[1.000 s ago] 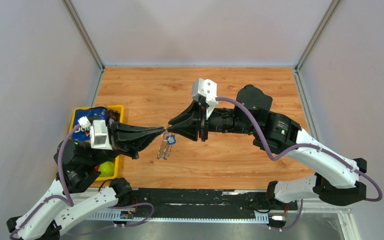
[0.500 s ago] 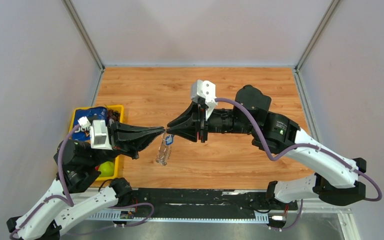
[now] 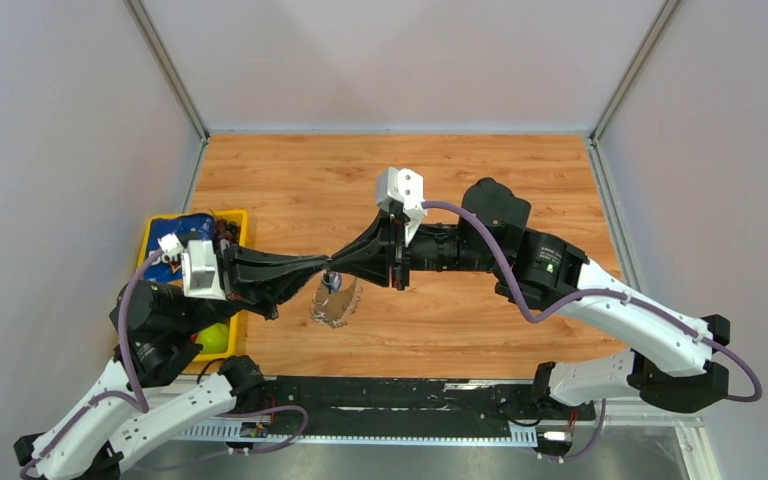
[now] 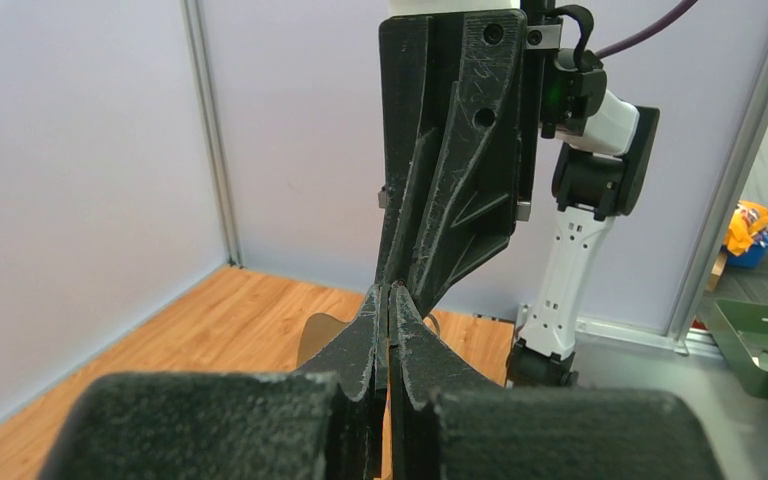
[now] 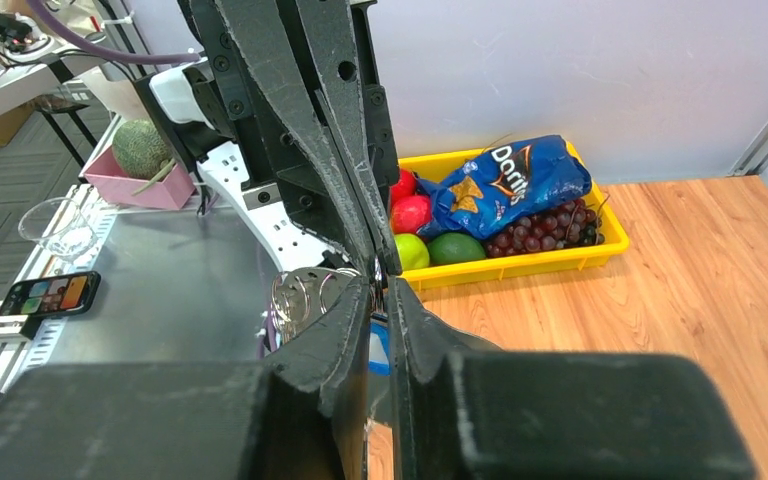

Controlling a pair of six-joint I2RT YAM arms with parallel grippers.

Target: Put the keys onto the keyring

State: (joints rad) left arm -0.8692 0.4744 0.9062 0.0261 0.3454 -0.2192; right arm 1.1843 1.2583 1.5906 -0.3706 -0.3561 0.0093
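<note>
My left gripper point(image 3: 324, 263) and right gripper point(image 3: 334, 266) meet tip to tip above the near middle of the table. The keyring point(image 3: 335, 303) hangs just below the tips, its silver pieces fanned out. In the left wrist view my left gripper point(image 4: 388, 293) is shut on a thin edge of metal, with the right gripper's fingers point(image 4: 450, 160) right above it. In the right wrist view my right gripper point(image 5: 378, 287) is shut on the key, whose blue head point(image 5: 381, 347) shows between the fingers. The ring's silver pieces point(image 5: 300, 293) hang to their left.
A yellow tray point(image 3: 238, 216) stands at the table's left edge. In the right wrist view the tray point(image 5: 520, 266) holds a blue chips bag point(image 5: 505, 185), dark grapes point(image 5: 550, 236) and red and green fruit point(image 5: 412, 232). Grey walls close in the table.
My right gripper has barely moved, and its tips still touch the left gripper's tips. The hanging keyring has swung and turned broader toward the camera. The left arm has barely moved.
</note>
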